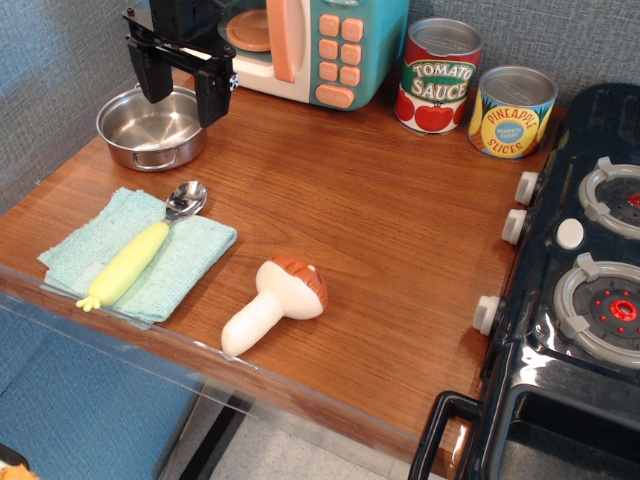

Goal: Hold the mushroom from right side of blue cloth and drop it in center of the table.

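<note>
Gripper (181, 85) hangs open and empty at upper left over the pot (152, 127); mushroom (273, 304) lies lower centre, right of the cloth (180, 262): approach should straddle its stem crosswise.

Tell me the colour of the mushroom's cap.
Reddish-brown, over a cream-white stem; the mushroom shows clearly in the single observation view.

You're looking from one camera, high off the front edge, angled down across the table (380, 210) toward the back wall (60, 70).
</note>
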Robot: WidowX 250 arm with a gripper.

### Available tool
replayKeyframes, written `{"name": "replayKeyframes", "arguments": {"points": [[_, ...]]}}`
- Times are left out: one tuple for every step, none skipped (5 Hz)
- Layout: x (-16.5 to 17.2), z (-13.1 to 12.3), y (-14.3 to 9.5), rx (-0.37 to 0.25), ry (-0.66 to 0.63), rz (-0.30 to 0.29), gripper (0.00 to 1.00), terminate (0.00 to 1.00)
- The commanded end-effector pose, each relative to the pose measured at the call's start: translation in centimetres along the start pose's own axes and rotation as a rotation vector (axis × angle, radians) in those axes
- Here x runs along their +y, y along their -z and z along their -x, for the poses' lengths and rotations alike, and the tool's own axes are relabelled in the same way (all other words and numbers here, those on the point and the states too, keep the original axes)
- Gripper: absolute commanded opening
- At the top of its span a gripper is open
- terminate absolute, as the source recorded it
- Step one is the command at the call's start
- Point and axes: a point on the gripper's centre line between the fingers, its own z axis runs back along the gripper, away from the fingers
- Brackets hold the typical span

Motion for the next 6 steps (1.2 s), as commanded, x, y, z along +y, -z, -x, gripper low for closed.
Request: {"name": "replayKeyframes", "arguments": {"points": [[0.0,0.0,0.0,0.000,0.000,0.000,1.00,0.00],[-2.0,2.0,-2.9,-0.057,0.090,0.016,1.00,0.00],[-4.6,4.9,-5.6,-0.156,0.224,0.035,1.00,0.00],[-7.3,7.6,-6.6,-0.154,0.292,0.017,1.00,0.00],[-10.7,9.9,-5.3,-0.099,0.351,0.016,1.00,0.00],[-13.3,11.1,-3.4,-0.061,0.404,0.007,1.00,0.00]]}}
